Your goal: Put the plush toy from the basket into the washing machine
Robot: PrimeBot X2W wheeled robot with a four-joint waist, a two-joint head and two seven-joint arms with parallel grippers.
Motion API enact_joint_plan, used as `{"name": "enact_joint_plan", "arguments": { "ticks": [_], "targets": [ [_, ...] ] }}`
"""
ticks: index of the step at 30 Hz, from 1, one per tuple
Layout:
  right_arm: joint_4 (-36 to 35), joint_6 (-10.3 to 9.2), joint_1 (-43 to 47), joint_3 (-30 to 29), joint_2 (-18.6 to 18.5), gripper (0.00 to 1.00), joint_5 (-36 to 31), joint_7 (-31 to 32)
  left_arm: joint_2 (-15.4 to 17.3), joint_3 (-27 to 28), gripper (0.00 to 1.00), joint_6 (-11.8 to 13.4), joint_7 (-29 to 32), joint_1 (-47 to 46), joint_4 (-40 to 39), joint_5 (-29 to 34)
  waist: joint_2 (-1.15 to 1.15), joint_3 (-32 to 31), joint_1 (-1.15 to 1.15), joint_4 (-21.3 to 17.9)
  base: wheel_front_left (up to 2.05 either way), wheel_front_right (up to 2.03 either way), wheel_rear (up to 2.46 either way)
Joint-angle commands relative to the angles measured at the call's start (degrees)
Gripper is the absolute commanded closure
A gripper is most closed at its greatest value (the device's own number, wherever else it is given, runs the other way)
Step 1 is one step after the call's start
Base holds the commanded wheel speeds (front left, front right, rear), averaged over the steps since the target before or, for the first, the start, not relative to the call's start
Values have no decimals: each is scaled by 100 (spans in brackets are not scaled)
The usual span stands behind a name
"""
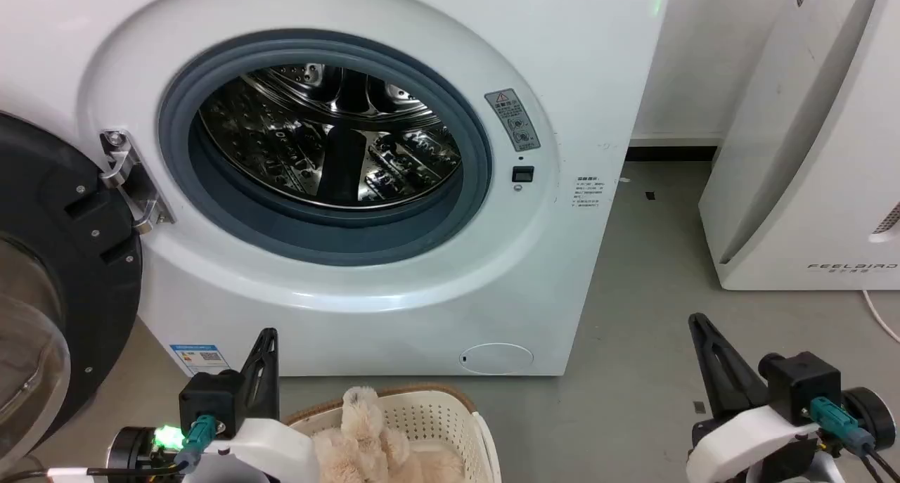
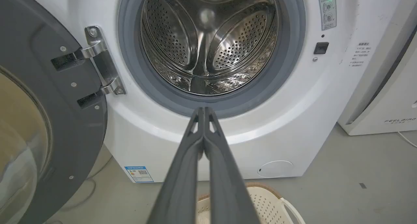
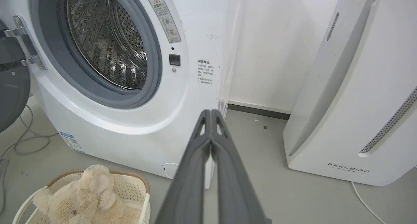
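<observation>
- My left gripper [image 2: 204, 114] has its two dark fingers pressed flat together, with nothing pinched between them. In the left wrist view the tips point toward the lower part of the grey door seal [image 2: 208, 108].
- My right gripper [image 3: 211, 117] is also pressed together and pinches nothing. Its tips point toward the right front corner of the washing machine [image 1: 394, 314], above the grey floor [image 1: 633, 293].
- The plush toy [image 1: 365, 434], beige and fluffy, lies inside the basket [image 1: 429, 406]. One rounded limb stands up a little above the brown rim.
- The basket rests on the floor just in front of the washing machine. In the head view it is between my two grippers, near the left one and well apart from the right one.
- The dark round door [image 1: 63, 258] is swung open to the left on its metal hinge [image 1: 130, 181], so the shiny steel drum [image 1: 330, 138] is open to view.
- A white appliance marked FEELBIRD [image 1: 808, 188] stands to the right, apart from the washing machine, with a white cable [image 1: 882, 321] on the floor beside it.
</observation>
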Motion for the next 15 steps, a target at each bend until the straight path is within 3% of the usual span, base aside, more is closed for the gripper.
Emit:
{"name": "enact_joint_plan", "arguments": {
  "ticks": [1,9,10,15],
  "targets": [
    [15,-4,48,-3,-3,100,-44,3,-1,-6,100,15,2,-86,-27,15,0,0,0,0,0,0,0],
    [15,-4,48,-3,-3,100,-44,3,-1,-6,100,15,2,-86,-27,15,0,0,0,0,0,0,0],
    [0,1,0,-1,0,0,0,0,-1,1,0,0,0,0,0,0,0,0,0,0,0,0,0],
    [2,1,2,-1,0,0,14,-13,-1,-2,0,3,-13,5,8,-4,0,2,0,-1,0,0,0]
  ]
}}
